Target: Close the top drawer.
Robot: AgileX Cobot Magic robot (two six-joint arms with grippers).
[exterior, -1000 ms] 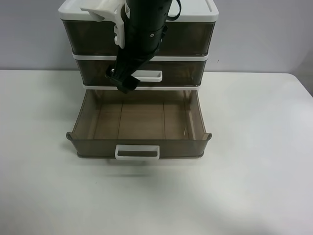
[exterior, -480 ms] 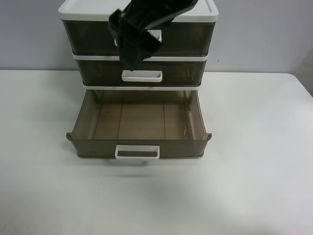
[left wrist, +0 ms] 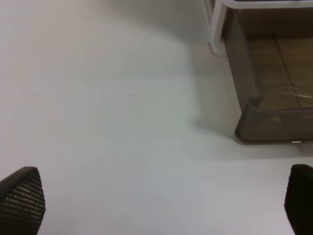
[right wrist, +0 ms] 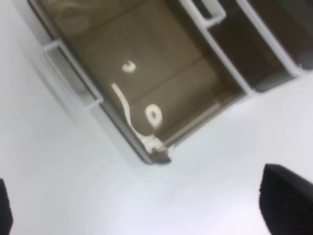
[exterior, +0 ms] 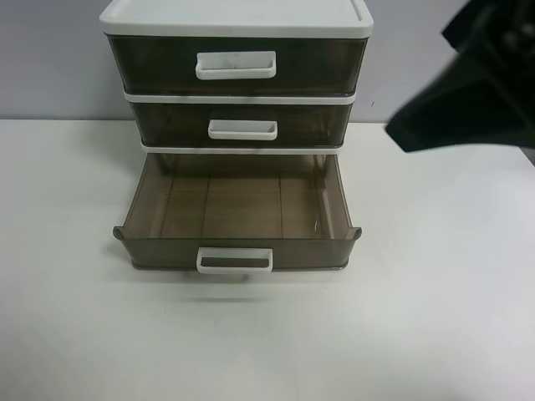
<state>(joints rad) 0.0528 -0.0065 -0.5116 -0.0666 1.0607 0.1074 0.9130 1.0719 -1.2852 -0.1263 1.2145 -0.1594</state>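
Two grippers hang open above a white table, each holding nothing, while the top drawer sits pushed in flush.

The right gripper (right wrist: pixel 142 205) hovers with fingers wide apart over the table (exterior: pixel 435 276) near a front corner of the pulled-out lowest drawer (exterior: pixel 238 219); the left gripper (left wrist: pixel 161 198), fingers equally spread, hovers beside that drawer's other front corner. The top drawer (exterior: pixel 236 65) lies directly under the cabinet's white lid (exterior: pixel 236 15), above the shut middle drawer (exterior: pixel 242 125).
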